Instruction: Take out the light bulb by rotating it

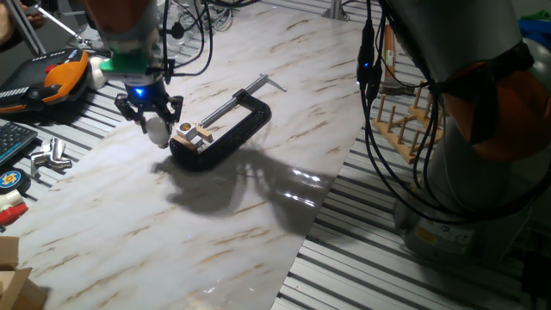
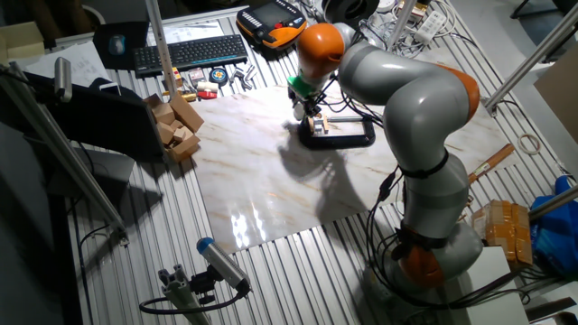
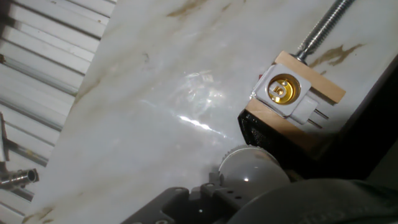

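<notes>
Open worktop all round the clamped socket

The marble worktop point(image 1: 215, 224) lies bare in front and to the sides; the black C-clamp point(image 1: 225, 129) with its socket block point(image 1: 192, 135) is the sole obstacle on it; clutter of tools point(image 1: 50, 157) and wooden blocks point(image 2: 176, 126) lines the worktop's edges.

Tool point(image 2: 303, 110) low over marble board point(image 2: 262, 181), just beside black C-clamp point(image 2: 341, 134).
</notes>
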Controlling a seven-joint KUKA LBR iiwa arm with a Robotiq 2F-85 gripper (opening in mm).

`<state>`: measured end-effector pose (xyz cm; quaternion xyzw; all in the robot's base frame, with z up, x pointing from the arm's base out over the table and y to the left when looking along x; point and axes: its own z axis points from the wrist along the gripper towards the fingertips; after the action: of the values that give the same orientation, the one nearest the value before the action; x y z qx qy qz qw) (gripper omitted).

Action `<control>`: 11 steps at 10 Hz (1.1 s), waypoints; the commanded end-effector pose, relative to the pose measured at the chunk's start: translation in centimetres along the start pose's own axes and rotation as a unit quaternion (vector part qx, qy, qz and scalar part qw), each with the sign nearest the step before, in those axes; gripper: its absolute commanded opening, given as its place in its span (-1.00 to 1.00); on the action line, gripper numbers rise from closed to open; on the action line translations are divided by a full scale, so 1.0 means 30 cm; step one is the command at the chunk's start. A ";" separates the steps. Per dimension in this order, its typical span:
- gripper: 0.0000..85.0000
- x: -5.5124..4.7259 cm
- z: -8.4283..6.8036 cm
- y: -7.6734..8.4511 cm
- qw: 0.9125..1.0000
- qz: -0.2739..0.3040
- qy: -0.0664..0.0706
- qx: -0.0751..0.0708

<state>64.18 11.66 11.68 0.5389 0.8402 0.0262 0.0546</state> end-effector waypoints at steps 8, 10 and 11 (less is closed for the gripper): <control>-1.00 0.027 0.063 -0.001 0.996 0.089 -0.013 -0.019; -1.00 0.029 0.067 -0.001 0.994 0.107 -0.021 -0.027; -1.00 0.030 0.068 -0.002 0.993 0.114 -0.023 -0.030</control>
<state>64.02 12.43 9.57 0.6298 0.7705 0.0452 0.0870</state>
